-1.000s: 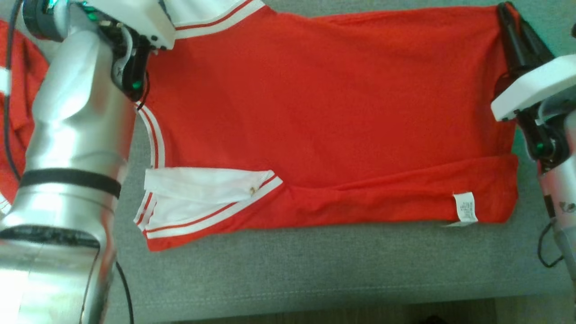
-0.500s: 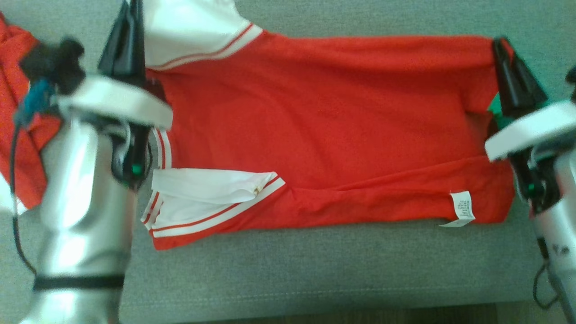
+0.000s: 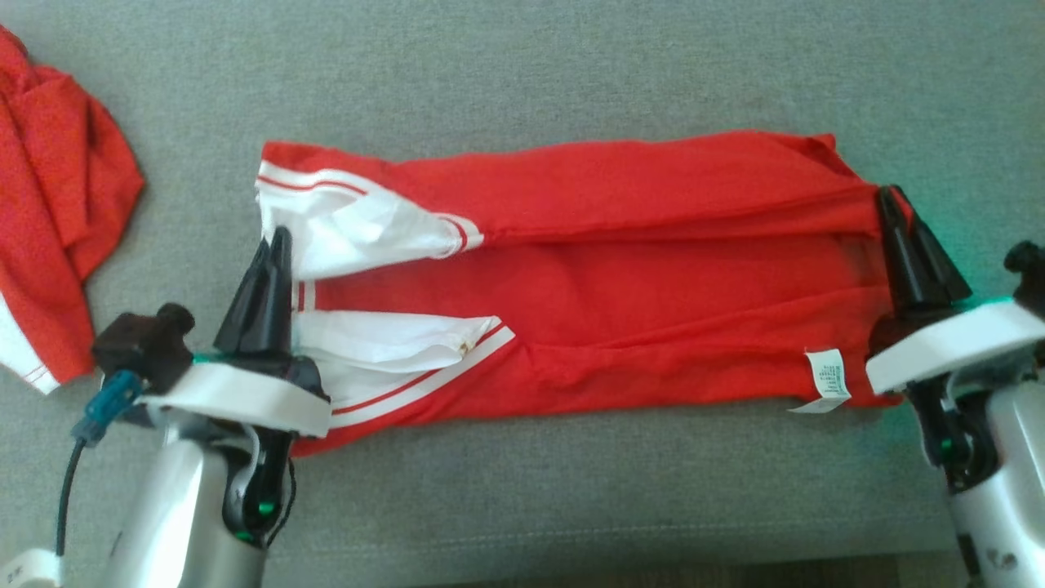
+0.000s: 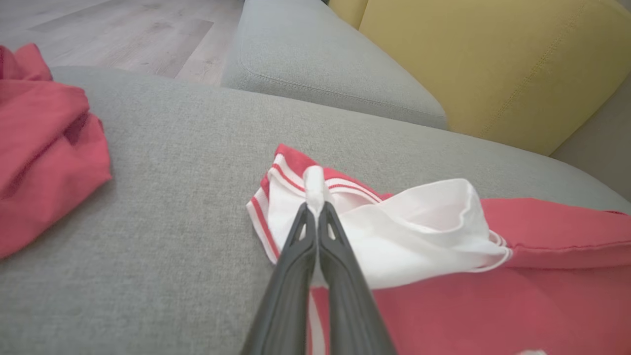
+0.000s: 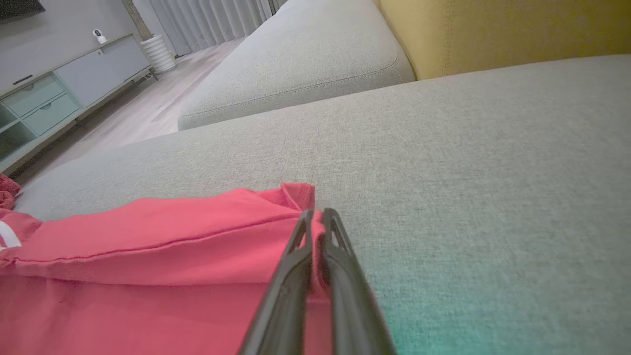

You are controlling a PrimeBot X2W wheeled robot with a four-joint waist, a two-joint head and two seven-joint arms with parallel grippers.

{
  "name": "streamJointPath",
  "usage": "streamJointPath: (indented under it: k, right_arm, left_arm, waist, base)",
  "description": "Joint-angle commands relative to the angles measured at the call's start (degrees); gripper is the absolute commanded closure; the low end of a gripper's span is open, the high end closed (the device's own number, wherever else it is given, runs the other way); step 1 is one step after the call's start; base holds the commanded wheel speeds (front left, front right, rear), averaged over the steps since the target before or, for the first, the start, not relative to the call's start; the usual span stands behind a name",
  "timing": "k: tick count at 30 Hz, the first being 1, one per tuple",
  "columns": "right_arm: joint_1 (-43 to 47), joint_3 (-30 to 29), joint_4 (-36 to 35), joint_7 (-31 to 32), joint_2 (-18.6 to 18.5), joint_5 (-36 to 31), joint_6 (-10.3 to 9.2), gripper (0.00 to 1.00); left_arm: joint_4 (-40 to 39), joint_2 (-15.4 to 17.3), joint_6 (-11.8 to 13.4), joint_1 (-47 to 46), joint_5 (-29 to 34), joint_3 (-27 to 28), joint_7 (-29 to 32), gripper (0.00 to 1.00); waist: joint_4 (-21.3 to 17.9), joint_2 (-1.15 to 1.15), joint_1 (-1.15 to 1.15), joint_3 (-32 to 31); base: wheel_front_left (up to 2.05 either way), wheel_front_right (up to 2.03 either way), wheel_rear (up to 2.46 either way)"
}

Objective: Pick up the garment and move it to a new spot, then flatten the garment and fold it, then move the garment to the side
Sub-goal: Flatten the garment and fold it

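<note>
Garment: we see the red garment [image 3: 620, 310] with white striped sleeves lying across the middle of the grey sofa seat [image 3: 571, 73], gathered into a long band that runs parallel to the seat's front edge
Handling: we judge it light, soft and limp. It will sag and crease wherever nothing supports it, and thin knit can slide out of a shallow pinch
Where to hold: the hems and end corners look best to us, with both ends taken together so the cloth stays taut
Left gripper [image 3: 277, 241]: closed on a pinch of white sleeve trim at the garment's left end
Right gripper [image 3: 888, 198]: closed on the red hem at the garment's right end
Relation: the garment spans the gap between the two grippers, and its upper edge is folded down over the middle
Other cloth: a second red cloth [image 3: 57, 245] lies crumpled at the seat's left edge, well apart from the garment
</note>
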Motion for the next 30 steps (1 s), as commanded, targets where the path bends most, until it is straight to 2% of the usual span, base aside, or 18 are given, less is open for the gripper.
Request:
streamJointPath:
  k: [1,9,10,11,12,13,14,15,16,22,28,30]
  right_arm:
    - [1.9,-0.3,-2.8,0.1,0.1,-0.7,-0.05,1.0]
    - [7.9,-2.4,-6.7,1.6,2.8,-3.5,-0.05,1.0]
    - [8.7,-2.6,-7.2,1.8,3.3,-3.9,-0.05,0.97]
    - [9.5,-2.8,-7.7,2.0,3.7,-4.4,-0.05,0.89]
    - [10.2,-3.1,-7.9,2.6,4.0,-4.9,-0.05,0.75]
    - [10.9,-3.2,-8.3,3.0,4.3,-5.4,-0.05,0.55]
    - [11.5,-3.6,-8.7,3.1,4.7,-5.9,-0.05,0.11]
    - [12.1,-4.0,-9.0,3.3,5.2,-6.3,-0.05,0.0]
    - [12.5,-4.2,-9.3,3.5,5.5,-6.7,-0.05,0.0]
    - [13.4,-5.8,-12.1,1.7,6.4,-10.8,-0.05,0.0]
    - [12.5,-6.8,-17.8,1.0,7.5,-15.6,-0.05,0.0]
    - [12.4,-6.7,-19.1,1.4,7.6,-16.5,-0.05,0.0]
  left_arm:
    - [-2.9,1.0,0.7,0.4,-0.6,2.1,0.6,1.0]
    - [-4.4,0.8,2.2,5.8,-2.3,2.1,4.4,1.0]
    - [-4.3,0.8,2.4,6.4,-2.5,2.1,4.8,1.0]
    - [-4.2,0.7,2.5,6.8,-2.7,2.1,5.1,1.0]
    - [-4.2,0.5,2.7,7.3,-2.8,2.0,5.5,1.0]
    - [-4.1,0.4,2.9,7.7,-2.9,1.8,5.8,1.0]
    - [-4.1,0.3,3.1,8.0,-2.9,1.7,5.9,0.75]
    - [-4.0,0.1,3.5,8.3,-3.1,1.8,6.1,0.41]
    - [-3.9,0.0,3.9,8.6,-3.1,1.9,5.9,0.0]
    - [-5.5,0.4,6.7,9.4,0.1,2.1,2.1,0.0]
    - [-10.8,1.2,10.6,9.6,5.6,2.0,-1.3,0.0]
    - [-12.0,1.5,11.1,9.8,6.3,1.9,-1.6,0.0]
  waist:
    - [-0.1,0.0,0.0,-0.1]
    - [-0.3,0.0,0.0,-1.3]
    - [-0.4,0.0,0.0,-1.6]
    - [-0.4,0.0,0.0,-1.8]
    - [-0.5,0.0,0.0,-2.0]
    - [-0.5,0.0,0.0,-2.2]
    - [-0.5,0.0,0.0,-2.4]
    - [-0.6,0.0,0.0,-2.5]
    - [-0.6,0.0,0.0,-2.8]
    - [-1.0,0.0,0.0,-4.2]
    - [-1.6,0.0,0.0,-7.0]
    - [-1.7,0.0,0.0,-7.9]
  base:
    - [0.0,0.0,0.0]
    - [0.0,0.0,0.0]
    - [0.0,0.0,0.0]
    - [0.0,0.0,0.0]
    - [0.0,0.0,0.0]
    - [0.0,0.0,0.0]
    - [0.0,0.0,0.0]
    - [0.0,0.0,0.0]
    - [0.0,0.0,0.0]
    - [0.0,0.0,0.0]
    - [0.0,0.0,0.0]
    - [0.0,0.0,0.0]
